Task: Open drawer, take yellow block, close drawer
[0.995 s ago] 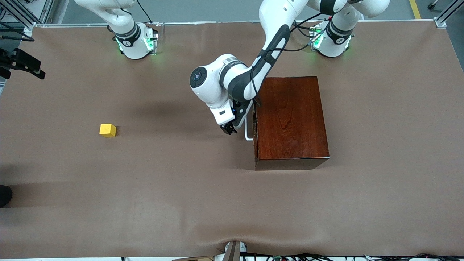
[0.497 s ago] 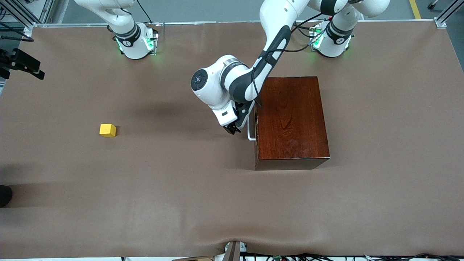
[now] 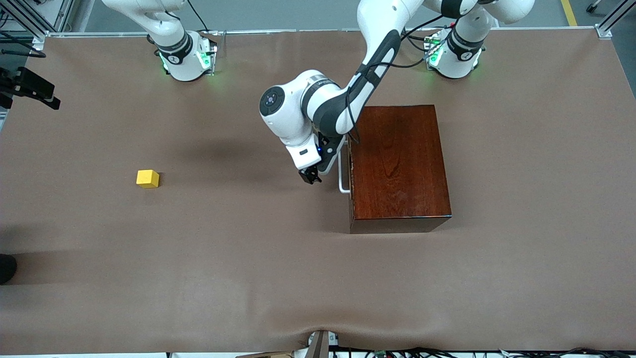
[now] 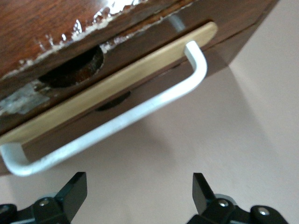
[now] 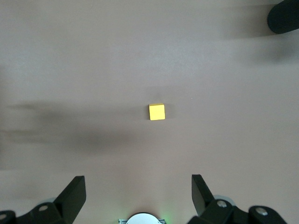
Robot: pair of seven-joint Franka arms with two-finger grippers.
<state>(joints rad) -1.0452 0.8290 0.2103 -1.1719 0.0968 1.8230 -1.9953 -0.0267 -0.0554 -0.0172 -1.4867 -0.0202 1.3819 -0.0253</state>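
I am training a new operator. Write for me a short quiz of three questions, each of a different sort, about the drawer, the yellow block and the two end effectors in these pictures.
1. True or false: the yellow block lies inside the drawer.
2. Multiple choice: the left end effector is
A. shut on the white handle
B. open, close to the handle, not touching it
C. over the yellow block
3. Fill in: the right end effector is ____, high above the block, holding nothing.

Key
1. False: it lies on the brown table, toward the right arm's end.
2. B
3. open
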